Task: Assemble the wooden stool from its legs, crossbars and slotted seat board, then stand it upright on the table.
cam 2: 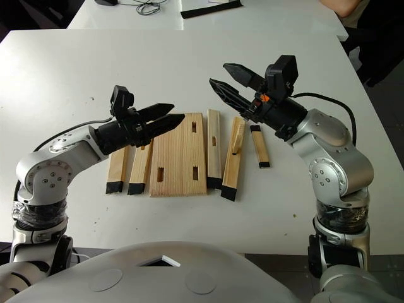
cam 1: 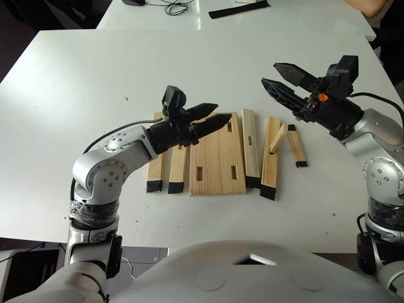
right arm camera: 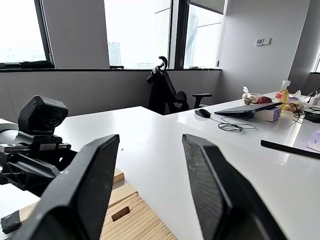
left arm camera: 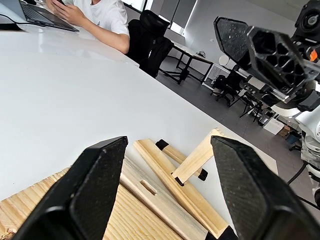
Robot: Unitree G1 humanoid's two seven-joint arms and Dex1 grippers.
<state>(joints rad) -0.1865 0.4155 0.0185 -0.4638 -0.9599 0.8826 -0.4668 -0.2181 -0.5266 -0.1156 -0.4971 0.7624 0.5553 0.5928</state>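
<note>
The slotted seat board (cam 1: 218, 158) lies flat in the middle of the white table (cam 1: 76, 95). Two black-tipped legs (cam 1: 156, 165) (cam 1: 178, 169) lie to its left, partly under my left arm. Two longer legs (cam 1: 250, 148) (cam 1: 271, 158) lie to its right. A short crossbar (cam 1: 278, 139) leans on the outer right leg, and another short piece (cam 1: 297, 146) lies beside it. My left gripper (cam 1: 218, 113) hovers open and empty over the board's far left corner. My right gripper (cam 1: 270, 73) is open and empty, raised above the table beyond the right legs' far ends.
A second white table behind carries a black strip (cam 1: 238, 9), a mouse (cam 1: 134, 2) and cables (cam 1: 175, 7). Bare tabletop stretches to the left of the parts and in front of them up to the near edge.
</note>
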